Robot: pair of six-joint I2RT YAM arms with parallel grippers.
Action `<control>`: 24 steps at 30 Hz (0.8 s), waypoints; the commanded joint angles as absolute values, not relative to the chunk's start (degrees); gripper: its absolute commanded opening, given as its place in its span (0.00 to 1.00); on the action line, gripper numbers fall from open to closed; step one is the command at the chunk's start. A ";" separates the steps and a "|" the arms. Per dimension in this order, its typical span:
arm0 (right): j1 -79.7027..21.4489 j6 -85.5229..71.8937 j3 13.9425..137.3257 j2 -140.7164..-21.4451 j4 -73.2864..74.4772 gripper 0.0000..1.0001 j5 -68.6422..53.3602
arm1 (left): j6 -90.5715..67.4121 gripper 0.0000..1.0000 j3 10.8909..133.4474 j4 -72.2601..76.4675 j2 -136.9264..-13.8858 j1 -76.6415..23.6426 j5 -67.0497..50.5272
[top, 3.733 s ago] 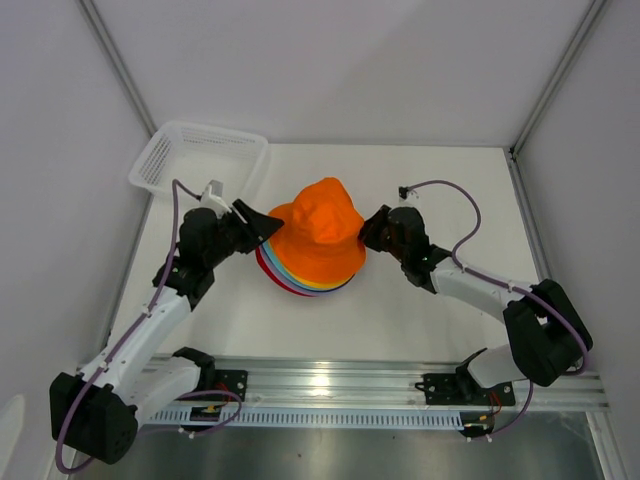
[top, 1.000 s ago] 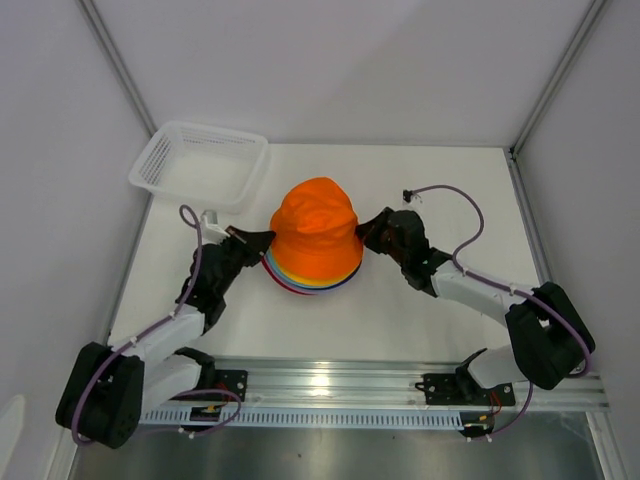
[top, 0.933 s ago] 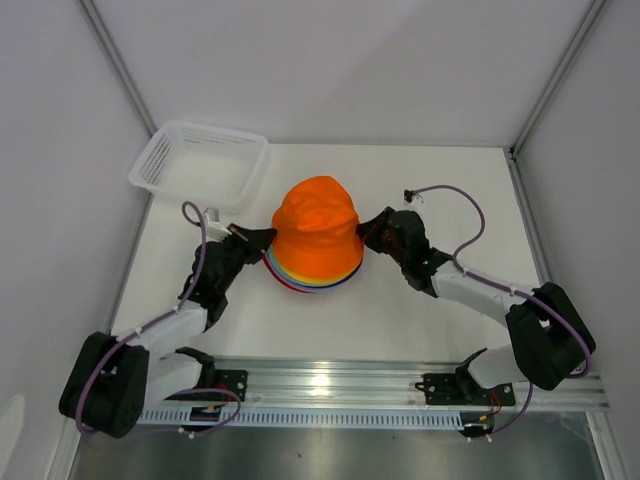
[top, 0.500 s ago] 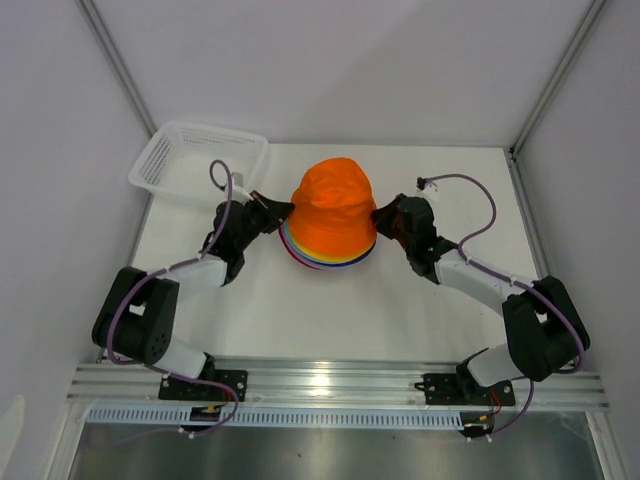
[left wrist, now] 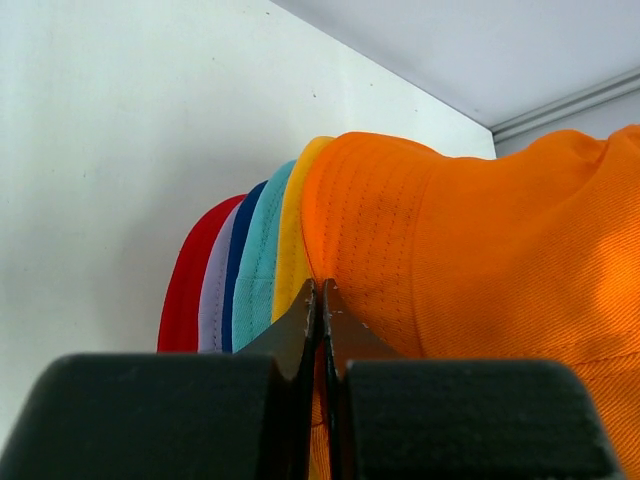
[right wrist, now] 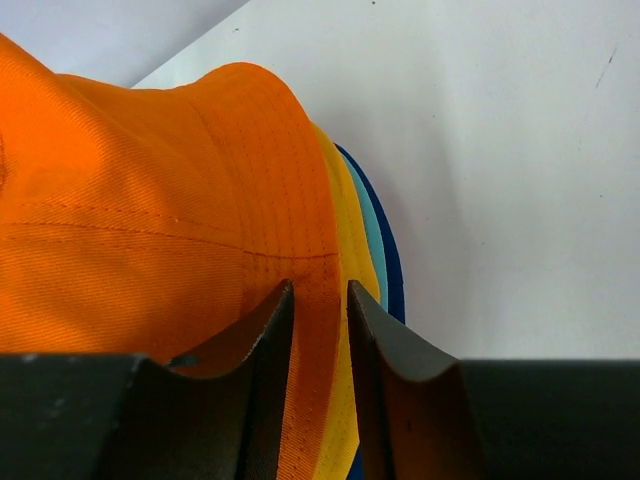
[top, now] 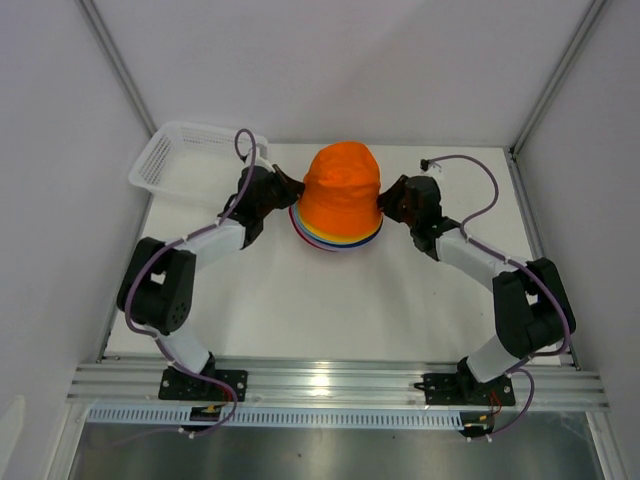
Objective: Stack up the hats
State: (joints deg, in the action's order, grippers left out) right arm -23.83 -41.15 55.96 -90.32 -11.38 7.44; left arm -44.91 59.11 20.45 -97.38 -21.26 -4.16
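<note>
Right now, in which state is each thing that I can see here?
orange hat, on top of the pile, brim pinched on the left side
other hats, nested under it, only brims showing
basket, upright, at the far left
left jaws, shut on the orange hat's brim
right jaws, slightly open at the orange hat's brim

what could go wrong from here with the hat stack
1. The left claw appears to pinch only the orange hat's floppy brim edge; it may slip free.
2. The lower hats sit fanned, not flush, so tugging could skew the stack.
3. The left arm is close to the white basket and might knock it.
</note>
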 commanded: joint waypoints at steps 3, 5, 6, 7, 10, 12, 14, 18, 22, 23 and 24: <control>-22.77 -39.64 59.50 -89.65 -4.76 0.32 3.25 | -40.87 0.01 58.36 14.24 -99.41 -23.91 -3.34; -21.54 -38.94 60.81 -88.43 -3.00 0.35 1.77 | -40.17 0.01 58.27 12.75 -98.27 -23.82 -3.25; -21.10 -38.59 61.34 -87.98 -0.99 0.36 1.41 | -39.99 0.01 58.18 12.14 -97.48 -23.82 -3.08; -20.83 -38.06 61.96 -87.54 -0.27 0.41 1.32 | -39.47 0.01 57.92 11.95 -95.47 -23.82 -3.16; -19.34 -35.78 65.12 -85.70 5.35 0.51 0.79 | -37.71 0.08 57.48 10.73 -90.47 -23.73 -4.22; -18.20 -34.55 68.53 -84.65 9.20 0.57 0.70 | -36.66 0.17 59.49 6.62 -88.25 -23.73 -3.78; -17.49 -33.58 70.92 -84.03 11.59 0.63 -1.40 | -34.90 0.34 62.48 3.62 -85.35 -23.64 -2.38; -16.79 -29.98 76.02 -81.39 16.51 0.63 -2.46 | -33.75 0.63 65.39 -1.66 -81.04 -22.59 -2.02; -16.88 -27.08 76.82 -76.04 15.91 0.48 -8.06 | -32.09 0.69 66.53 -6.58 -76.30 -22.24 -1.40; -16.88 -26.72 76.56 -75.33 15.47 0.44 -9.04 | -31.82 0.64 65.84 -6.94 -75.16 -22.24 -2.89; -17.05 -26.72 76.29 -74.80 15.21 0.40 -9.92 | -31.64 0.58 65.22 -6.86 -72.36 -22.32 -4.55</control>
